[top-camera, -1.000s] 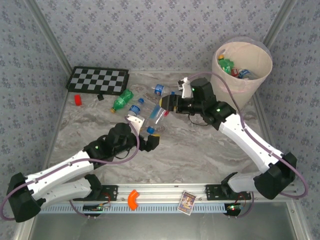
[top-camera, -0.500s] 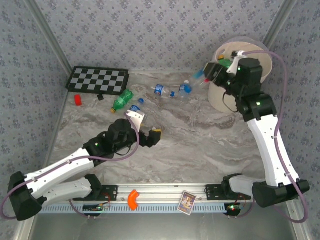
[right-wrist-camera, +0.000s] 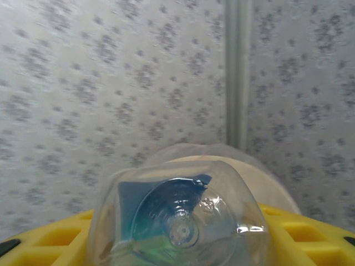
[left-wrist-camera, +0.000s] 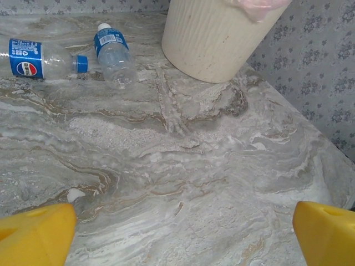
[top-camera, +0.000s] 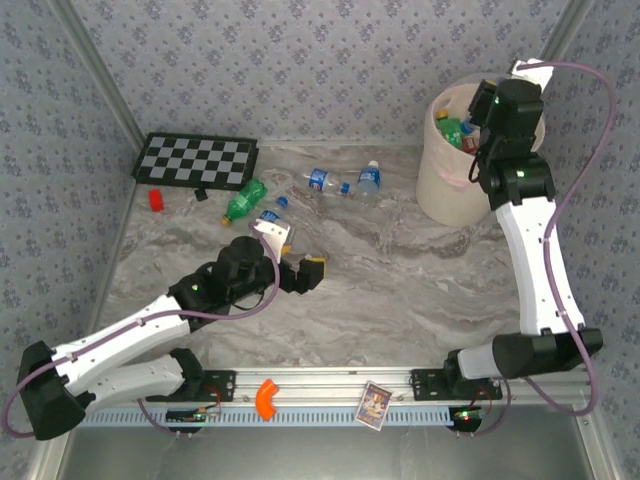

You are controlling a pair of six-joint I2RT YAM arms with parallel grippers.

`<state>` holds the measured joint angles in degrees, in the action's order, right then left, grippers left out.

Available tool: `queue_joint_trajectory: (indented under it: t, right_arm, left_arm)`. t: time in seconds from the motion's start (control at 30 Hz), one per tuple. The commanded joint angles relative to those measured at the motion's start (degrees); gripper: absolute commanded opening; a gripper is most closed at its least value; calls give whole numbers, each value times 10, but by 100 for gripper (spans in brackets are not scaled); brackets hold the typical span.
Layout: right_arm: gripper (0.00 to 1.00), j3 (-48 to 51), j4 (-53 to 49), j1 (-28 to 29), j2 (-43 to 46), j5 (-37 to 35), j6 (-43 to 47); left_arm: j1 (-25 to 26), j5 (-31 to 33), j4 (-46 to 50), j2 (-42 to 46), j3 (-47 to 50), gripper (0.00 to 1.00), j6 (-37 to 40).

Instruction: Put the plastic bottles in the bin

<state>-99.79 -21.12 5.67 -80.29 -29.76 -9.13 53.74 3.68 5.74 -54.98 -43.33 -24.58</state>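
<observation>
Right gripper [right-wrist-camera: 180, 241] has swung up to the bin [top-camera: 448, 190], clamped on a clear bottle [right-wrist-camera: 177, 213], release due next; left gripper [left-wrist-camera: 180, 233] gapes.

White arms [top-camera: 130, 335] with black joints, mauve cables [top-camera: 575, 67], yellow tool fingers [left-wrist-camera: 36, 235]

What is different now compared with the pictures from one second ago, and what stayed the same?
The right gripper, shut on a clear bottle, carried it from the middle of the table to the far right; in the top view it is now over the bin. The left gripper stayed open and almost in place. The green bottle, the blue-labelled bottle and the chessboard did not move.
</observation>
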Motion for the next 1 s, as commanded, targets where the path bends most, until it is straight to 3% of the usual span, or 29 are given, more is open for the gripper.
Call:
queue_joint_trajectory:
  t: [0.0,0.13,0.4,0.47,0.6,0.97]
  right_arm:
    - [56,-9,28,-39,-16,-54,35]
    - [56,-18,18,-84,-44,-35,29]
    - [56,-55,-31,-121,-101,-24,23]
    - [64,-65,-47,-124,-112,-26,24]
    - [100,-67,-60,-118,-108,-24,22]
    - [100,-9,-67,-39,-27,4,-10]
  left_arm:
    - [-2,-3,-19,15,5,100,-7]
    - [-2,8,-12,27,9,100,0]
    - [-3,9,-12,28,10,100,-2]
    - [-3,8,-11,29,12,100,-2]
    - [-4,13,-9,31,13,100,-1]
    - [-5,20,-7,-4,2,100,-10]
